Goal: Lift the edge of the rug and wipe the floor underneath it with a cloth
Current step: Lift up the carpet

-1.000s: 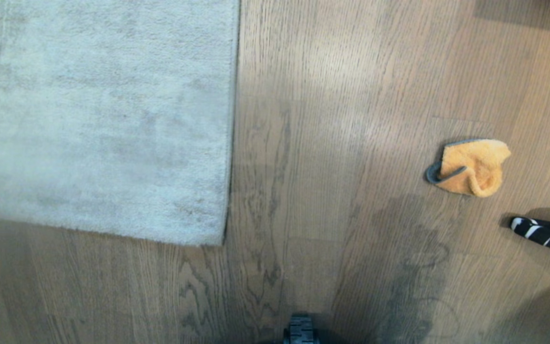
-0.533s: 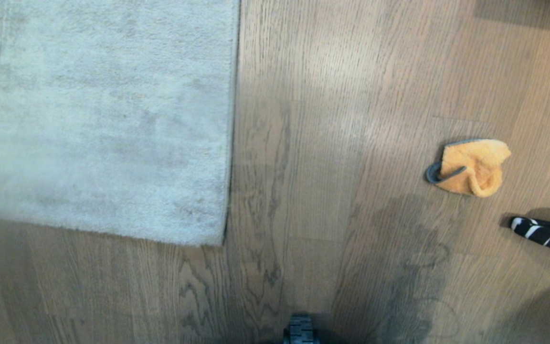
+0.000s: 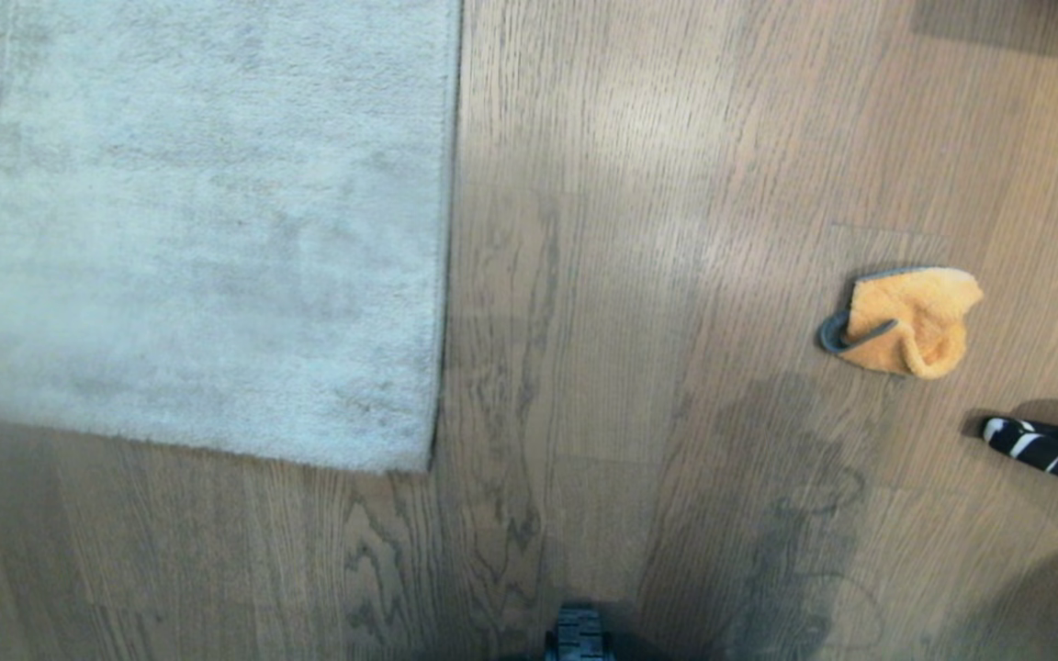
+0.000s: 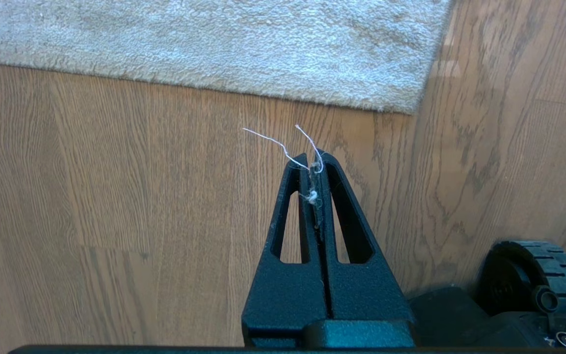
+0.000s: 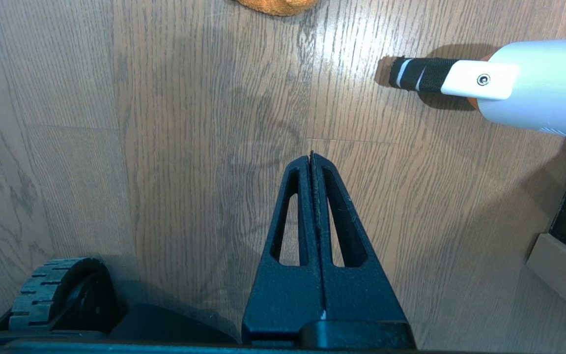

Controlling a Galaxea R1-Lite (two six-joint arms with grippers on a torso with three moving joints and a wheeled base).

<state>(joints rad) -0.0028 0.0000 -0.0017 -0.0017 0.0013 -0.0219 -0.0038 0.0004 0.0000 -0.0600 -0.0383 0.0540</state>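
Left gripper hangs above bare planks, fingers pressed flat together, and there's a wisp of pale thread and fluff caught between the tips, nothing else in its grip. Right gripper is the same story: fingers closed tight against each other, empty, poised over open wood. Neither one touches anything.

Out from the left gripper, the rug edge lies just ahead, flat on the floor, its corner down and snug against the planks. From the head camera the pale grey short-pile rug fills the upper left, its right border running straight up the frame.

Out from the right gripper, the cloth sits well apart from the rug, over on the right side of the floor: a fluffy orange-yellow bundle, folded over itself, dark grey trim curling at its left. Only a sliver of it peeks into the right wrist camera.

Just beyond the cloth, a black-and-white striped tip on a pale tube rests near the planks at the right border. A dark wheel of the base shows at the bottom. The wood is grey-brown with dark wavy grain, a bright patch of light up the middle, shadow across the lower right.
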